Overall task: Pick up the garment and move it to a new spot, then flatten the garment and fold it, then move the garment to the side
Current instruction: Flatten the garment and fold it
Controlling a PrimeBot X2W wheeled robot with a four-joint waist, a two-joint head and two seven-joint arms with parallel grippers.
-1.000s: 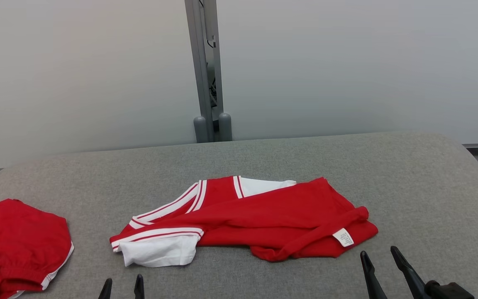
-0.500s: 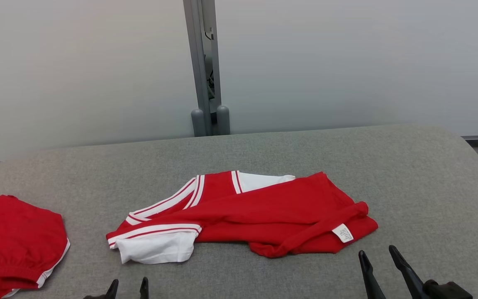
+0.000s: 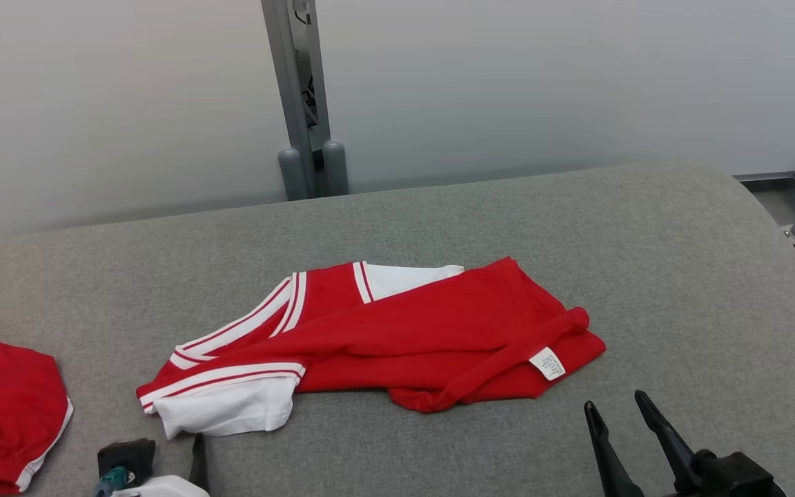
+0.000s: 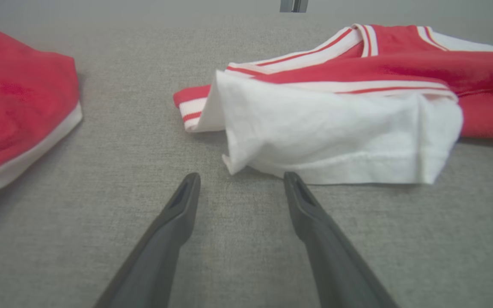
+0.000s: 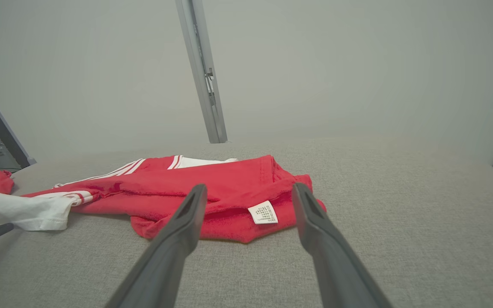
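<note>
**Garment and grippers before pick-up.** The garment, a red shirt with white sleeves and striped trim, was laid crumpled on the grey table, just ahead of both grippers.

The left gripper was held low over the table with its fingers spread wide and nothing between them. The white sleeve was found just beyond its fingertips and somewhat to their right. The sleeve's hem was seen close to the right-hand fingertip, though contact could not be determined.

The right gripper was likewise spread and empty, and was held over the table. The red hem end of the garment was found just ahead of its fingertips. A white label sewn to that end was framed between the two fingers in the wrist view, apart from both.

A second red piece with a white edge was placed to the left of the left gripper, well apart from the garment. Beyond the table, ahead of both grippers, a grey post was seen against a pale wall.
</note>
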